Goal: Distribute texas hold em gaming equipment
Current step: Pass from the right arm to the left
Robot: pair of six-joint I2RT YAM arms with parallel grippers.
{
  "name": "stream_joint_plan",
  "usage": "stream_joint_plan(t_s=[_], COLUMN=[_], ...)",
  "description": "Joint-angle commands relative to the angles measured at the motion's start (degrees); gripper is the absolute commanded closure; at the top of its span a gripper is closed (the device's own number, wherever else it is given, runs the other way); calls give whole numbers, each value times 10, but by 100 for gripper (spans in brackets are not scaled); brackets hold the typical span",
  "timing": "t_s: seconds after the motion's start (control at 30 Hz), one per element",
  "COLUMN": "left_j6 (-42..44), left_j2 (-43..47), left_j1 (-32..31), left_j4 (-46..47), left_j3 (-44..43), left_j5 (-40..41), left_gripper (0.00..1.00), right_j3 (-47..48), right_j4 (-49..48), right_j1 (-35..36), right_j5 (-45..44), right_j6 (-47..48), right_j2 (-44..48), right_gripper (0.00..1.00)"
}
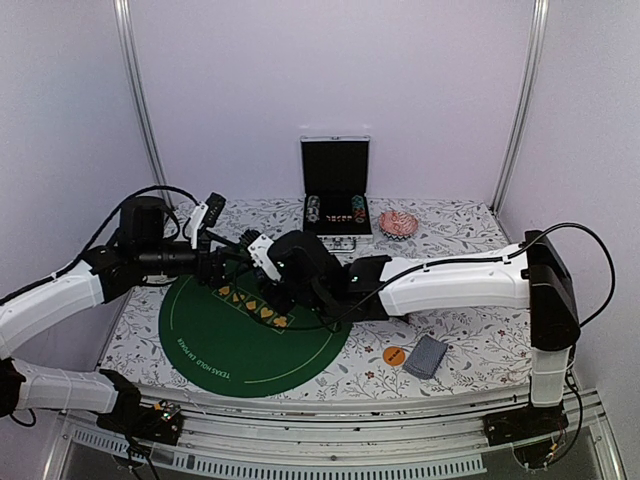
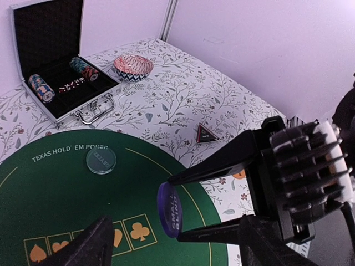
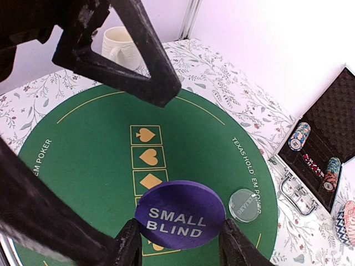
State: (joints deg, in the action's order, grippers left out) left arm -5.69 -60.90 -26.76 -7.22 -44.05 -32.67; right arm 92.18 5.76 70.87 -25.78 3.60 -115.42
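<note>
A dark blue round disc [image 3: 180, 213] marked SMALL BLIND hangs over the green felt mat [image 3: 83, 144], with my right gripper [image 3: 183, 244] shut on its two edges. In the left wrist view the same disc [image 2: 169, 210] stands on edge between the right gripper's black fingers. My left gripper [image 2: 175, 224] is open, one finger on either side of the disc and apart from it. A clear dealer disc [image 2: 101, 159] lies flat on the mat. A black triangular marker [image 2: 206, 133] rests on the floral cloth. An orange disc [image 1: 394, 354] and a grey-blue deck of cards [image 1: 428, 356] lie at the front right.
An open metal case [image 1: 336, 190] holding chip rolls stands at the back, with a patterned bowl [image 1: 398, 222] to its right. A white mug [image 3: 119, 44] sits beyond the mat's far edge. Both arms meet above the mat [image 1: 250, 345], and white walls close in the table.
</note>
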Motion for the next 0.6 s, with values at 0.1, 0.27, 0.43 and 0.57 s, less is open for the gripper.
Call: stream_joint_plan(t_s=[0.1,0.27,0.43,0.57], left_j6=[-17,-20,-25,-28], left_j2=[-11,-34,-52,-42], left_j1=[3,5,5,5], left_j4=[-1,-12,-19,-8], left_j3=[-5,-10,-23,-19], left_j5=[-1,11,-14,-23], left_gripper=[32,40,39,38], right_j3=[-46,-49,-50,-48], right_j4=[-66,-78,-84,-86], right_j1=[3,5,5,5], right_j5=[-6,-5,-1,0], right_j6=[17,25,27,30], right_j2=[53,56,56,56], right_gripper=[72,72,72,72])
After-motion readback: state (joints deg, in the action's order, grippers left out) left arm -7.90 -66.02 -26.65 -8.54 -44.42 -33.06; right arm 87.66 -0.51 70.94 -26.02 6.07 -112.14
